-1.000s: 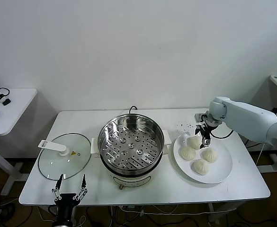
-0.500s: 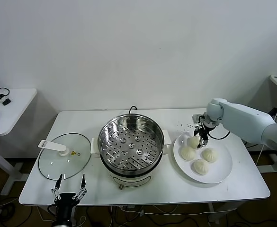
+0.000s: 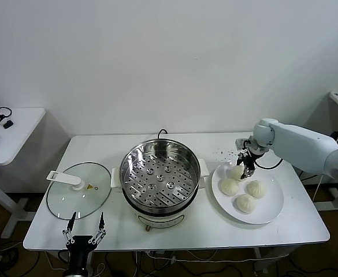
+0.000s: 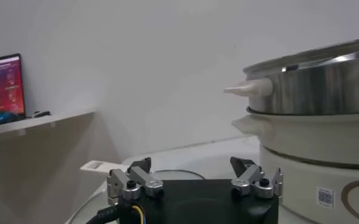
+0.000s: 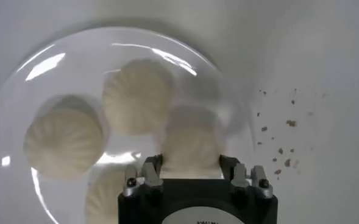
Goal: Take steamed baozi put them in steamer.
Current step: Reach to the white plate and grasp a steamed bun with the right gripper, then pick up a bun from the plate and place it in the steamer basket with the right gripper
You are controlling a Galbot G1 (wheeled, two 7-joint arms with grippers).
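Observation:
Four white pleated baozi are over a white plate [image 3: 271, 209] at the table's right. My right gripper [image 3: 248, 165] is above the plate's back left part and is shut on one baozi [image 3: 236, 172]; in the right wrist view that baozi [image 5: 190, 149] fills the gap between the fingers of the gripper [image 5: 190, 165]. The other three [image 3: 229, 186] [image 3: 255, 188] [image 3: 245, 202] lie loose on the plate. The steel steamer [image 3: 159, 173] stands at the table's middle with an empty perforated tray. My left gripper [image 3: 86, 223] is open and idle at the front left edge.
The glass lid [image 3: 79, 190] with its white handle lies flat to the left of the steamer. Dark crumbs [image 3: 225, 154] lie on the table behind the plate. A side table with a laptop stands far left. The steamer's wall [image 4: 319, 103] rises close beside the left gripper [image 4: 191, 169].
The right gripper has closed around the back left baozi and shifted slightly, and the baozi now sits tilted between its fingers. The left arm has not moved.

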